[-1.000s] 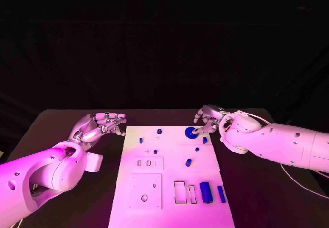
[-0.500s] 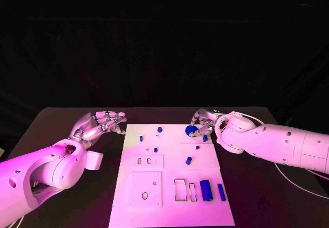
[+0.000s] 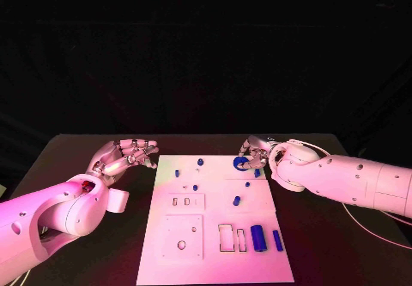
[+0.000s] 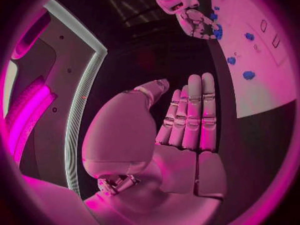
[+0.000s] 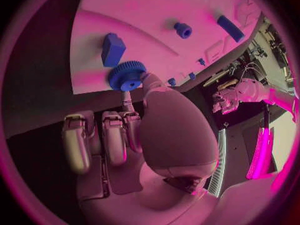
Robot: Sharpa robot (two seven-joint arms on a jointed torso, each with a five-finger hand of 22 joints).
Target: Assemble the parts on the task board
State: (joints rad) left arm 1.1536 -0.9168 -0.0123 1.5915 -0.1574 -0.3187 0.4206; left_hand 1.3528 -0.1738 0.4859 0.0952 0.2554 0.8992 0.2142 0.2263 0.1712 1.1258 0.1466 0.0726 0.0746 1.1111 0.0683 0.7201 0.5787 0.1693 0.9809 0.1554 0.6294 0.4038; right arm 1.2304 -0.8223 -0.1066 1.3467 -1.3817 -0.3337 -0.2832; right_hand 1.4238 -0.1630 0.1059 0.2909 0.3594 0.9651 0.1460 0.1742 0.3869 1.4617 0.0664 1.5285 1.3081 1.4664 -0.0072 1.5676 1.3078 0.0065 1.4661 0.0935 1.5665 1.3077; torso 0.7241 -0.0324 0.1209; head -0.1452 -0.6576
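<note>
From above, the white task board (image 3: 215, 217) lies lengthwise in the middle of the black table (image 3: 343, 238), with small blue parts scattered over it: two long bars (image 3: 258, 238) standing side by side near its close right corner, a short peg (image 3: 236, 202) around the middle, and a few tiny studs towards the far end. The right hand (image 3: 258, 153) sits at the board's far right corner with its fingertips closed on a blue gear (image 3: 241, 162), which looks to be at or just above the board surface; I cannot tell which. The left hand (image 3: 127, 156) hovers off the board's far left corner, just beside the edge, holding nothing, its fingers loosely bent. From the left wrist, that hand (image 4: 181, 130) shows its palm with the fingers (image 4: 199, 110) loosely bent and close together, thumb off to one side, nothing in its grasp; the board's edge (image 4: 262, 85) curves past beside it, and the other hand (image 4: 199, 22) is seen across the board, fingers on the gear. From the right wrist, the gear (image 5: 127, 75) is plainly toothed and round, pinched by the right hand (image 5: 134, 130) between thumb and a fingertip at the board's rim (image 5: 94, 80), while the remaining fingers (image 5: 94, 140) curl in below the edge. A blue block (image 5: 113, 49) lies on the board just beside the gear, and a small round piece (image 5: 182, 30) and a bar (image 5: 230, 28) lie farther in.
</note>
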